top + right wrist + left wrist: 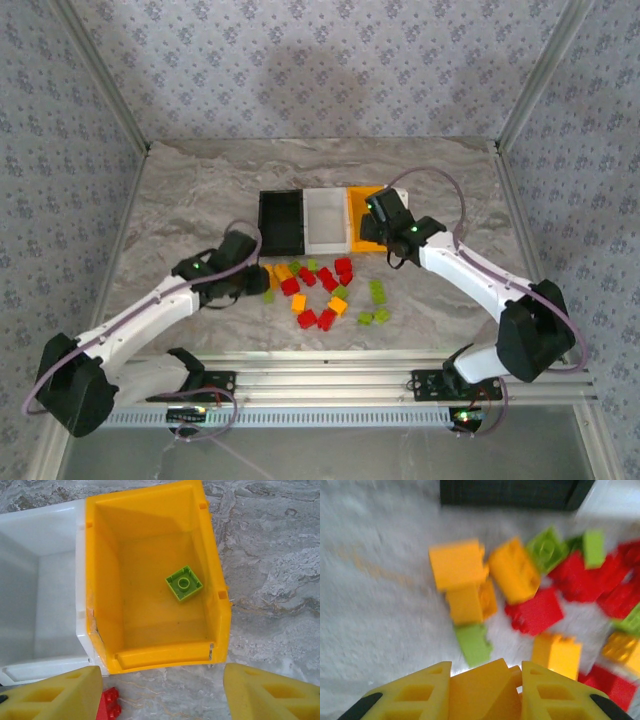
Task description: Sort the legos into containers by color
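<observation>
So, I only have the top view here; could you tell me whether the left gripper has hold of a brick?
Observer: Yes, the left gripper is shut on an orange brick.
Operator: Thank you. Is anything in the orange bin?
Observer: One green brick lies flat on its floor, studs down.
Operator: And the right gripper?
Observer: Open, with nothing between its fingers.

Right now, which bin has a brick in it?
The orange-yellow bin, right end of the row: one light green brick lies on its floor. The white bin and black bin show none.
</observation>
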